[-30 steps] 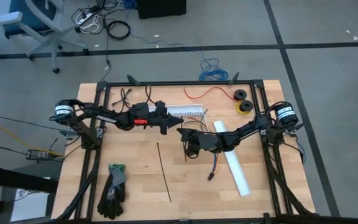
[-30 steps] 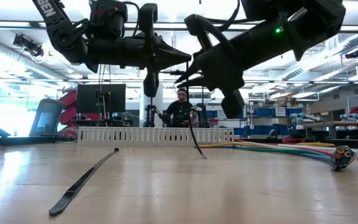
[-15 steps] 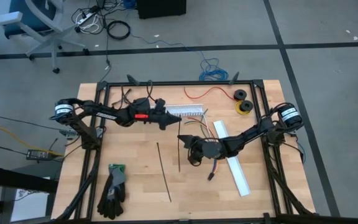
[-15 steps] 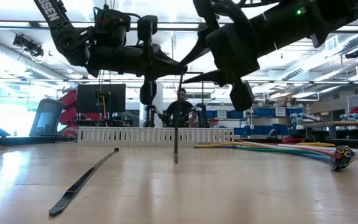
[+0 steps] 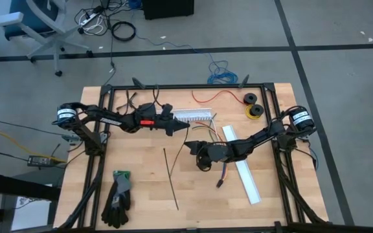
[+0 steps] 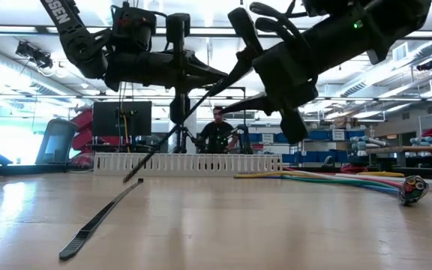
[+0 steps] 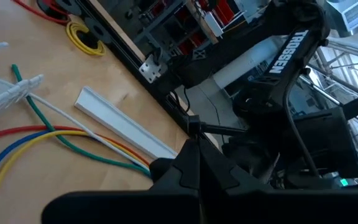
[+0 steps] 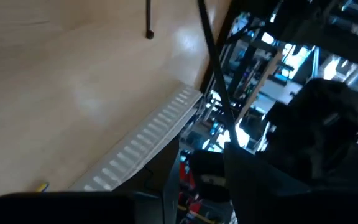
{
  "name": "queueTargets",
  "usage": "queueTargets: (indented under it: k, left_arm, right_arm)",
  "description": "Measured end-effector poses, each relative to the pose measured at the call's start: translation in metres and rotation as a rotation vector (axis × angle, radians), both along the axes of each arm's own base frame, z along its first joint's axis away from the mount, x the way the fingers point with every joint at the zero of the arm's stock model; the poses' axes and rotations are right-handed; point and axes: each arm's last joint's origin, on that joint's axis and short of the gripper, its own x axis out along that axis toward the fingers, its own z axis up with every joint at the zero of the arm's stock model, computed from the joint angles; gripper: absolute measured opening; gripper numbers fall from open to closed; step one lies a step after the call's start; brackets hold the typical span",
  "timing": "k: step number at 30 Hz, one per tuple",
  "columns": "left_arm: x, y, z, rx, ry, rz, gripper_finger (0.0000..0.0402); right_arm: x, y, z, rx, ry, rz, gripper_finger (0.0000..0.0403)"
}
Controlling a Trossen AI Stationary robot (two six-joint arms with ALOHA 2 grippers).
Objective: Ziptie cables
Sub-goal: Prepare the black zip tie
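Note:
A black ziptie hangs slanting from my left gripper, which is shut on it above the table's middle. My right gripper faces it from the right with its fingers apart, and the ziptie runs up past the tip of one of them. I cannot tell whether they touch it. The cables, a bundle of coloured wires, lie on the table under my right arm and end at a dark connector. A second ziptie lies flat on the wood. My left gripper pinches the ziptie near its upper end between its two shut fingers, which lie level and come from the table's left. The strap slants down from the fingers toward the left, and its free end is low over the table.
A white slotted channel lies behind the grippers and a plain white strip to the right. Black gloves lie at the near left, wire spools at the far right. A person sits beyond the table.
My right gripper's fingers stand wider apart than a second ago. The hanging ziptie has swung: its lower end pointed to the right, then straight down, and now slants toward the table's left, while its upper end stays at the grippers.

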Motion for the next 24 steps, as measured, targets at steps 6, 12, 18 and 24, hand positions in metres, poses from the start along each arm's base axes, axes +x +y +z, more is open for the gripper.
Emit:
queueTargets:
  k: [6, 12, 18, 24]
  left_arm:
    - [-0.0003, 0.0012, 0.0000, 0.000, 0.000, 0.009, 0.0000]
    - [-0.0002, 0.0012, 0.0000, 0.000, 0.000, 0.009, 0.0000]
    - [-0.0002, 0.0013, 0.0001, 0.001, -0.001, 0.010, 0.0000]
    - [-0.0002, 0.0015, 0.0001, 0.006, -0.001, 0.017, 0.0000]
  right_arm:
    - [-0.0017, 0.0004, 0.0008, -0.049, -0.005, -0.084, 0.0109]
    - [-0.0025, -0.0011, 0.0009, -0.069, -0.007, -0.141, 0.0109]
    - [-0.0023, -0.0016, 0.0030, -0.066, -0.035, -0.174, 0.0109]
    - [-0.0021, -0.0035, 0.0090, -0.032, -0.124, -0.273, 0.0109]
